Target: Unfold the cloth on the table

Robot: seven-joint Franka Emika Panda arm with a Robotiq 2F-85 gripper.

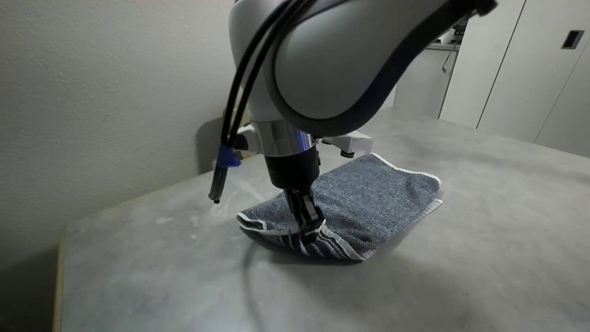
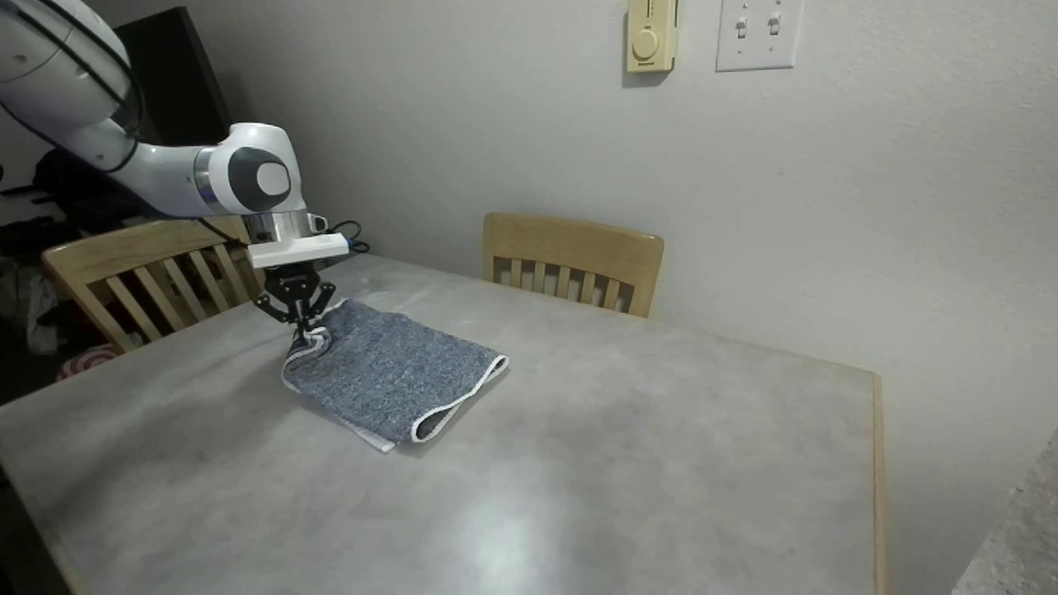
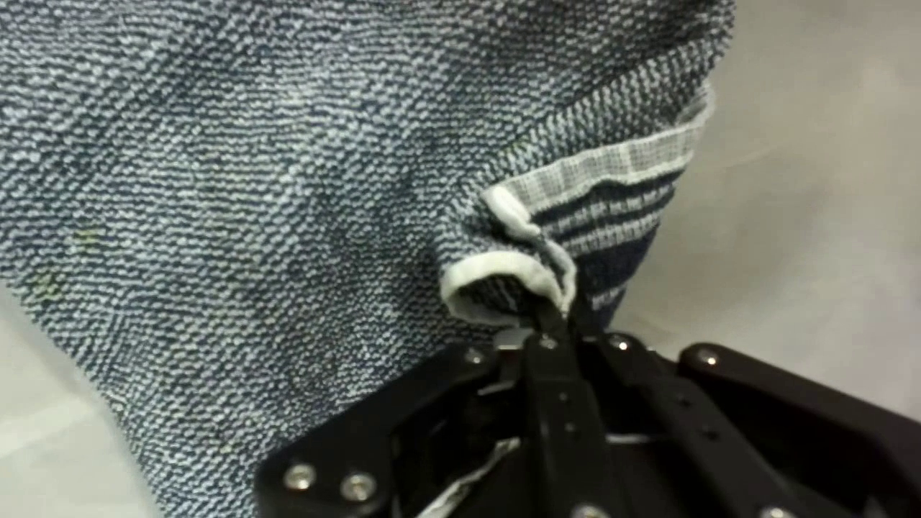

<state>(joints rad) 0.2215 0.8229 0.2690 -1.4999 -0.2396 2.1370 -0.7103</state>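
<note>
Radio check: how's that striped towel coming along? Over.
Gripper shut on striped blue-grey towel. Towel folded, not yet spread. Wooden chairs by table, likely not in the way.

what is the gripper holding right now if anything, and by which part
The cloth: the gripper is shut on a bunched bit of its white hem, at the striped end.

Both ext. views share tbl point(image 2: 702, 463) & cloth point(image 2: 393, 376), slanting down; wrist view's v. close, facing down past pincer point(image 3: 564, 316).
</note>
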